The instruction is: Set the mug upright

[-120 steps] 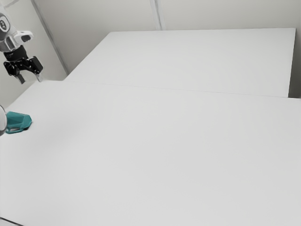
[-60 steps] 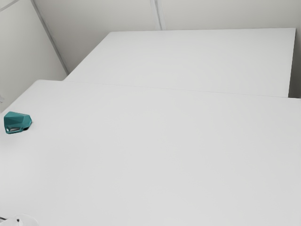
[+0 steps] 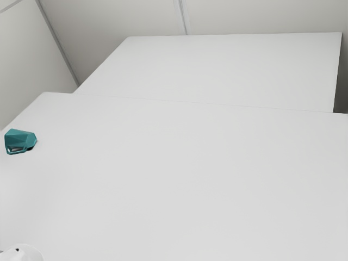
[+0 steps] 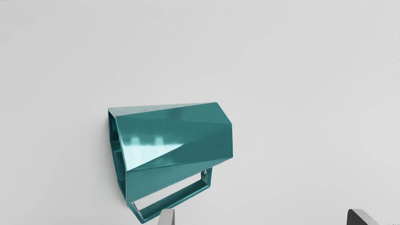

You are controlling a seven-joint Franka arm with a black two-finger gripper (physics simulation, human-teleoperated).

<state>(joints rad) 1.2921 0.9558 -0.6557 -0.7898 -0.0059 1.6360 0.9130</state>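
The teal faceted mug (image 3: 20,141) lies on its side on the white table, near the exterior view's left edge. In the wrist view the mug (image 4: 175,140) shows its dark mouth at one end and its angular handle along one side. My gripper (image 4: 261,217) is open, its two fingertips wide apart with nothing held between them. One fingertip overlaps the handle's outer edge in that view; whether they touch, I cannot tell.
The white tabletop (image 3: 179,174) stretches across the exterior view, with a second white surface (image 3: 228,70) behind it. A rounded white part of the arm (image 3: 23,254) shows at the exterior view's lower left corner.
The gripper, seen at the exterior view's upper left a second ago, has left that spot. The white arm part at the lower left has risen slightly. The mug has not moved.
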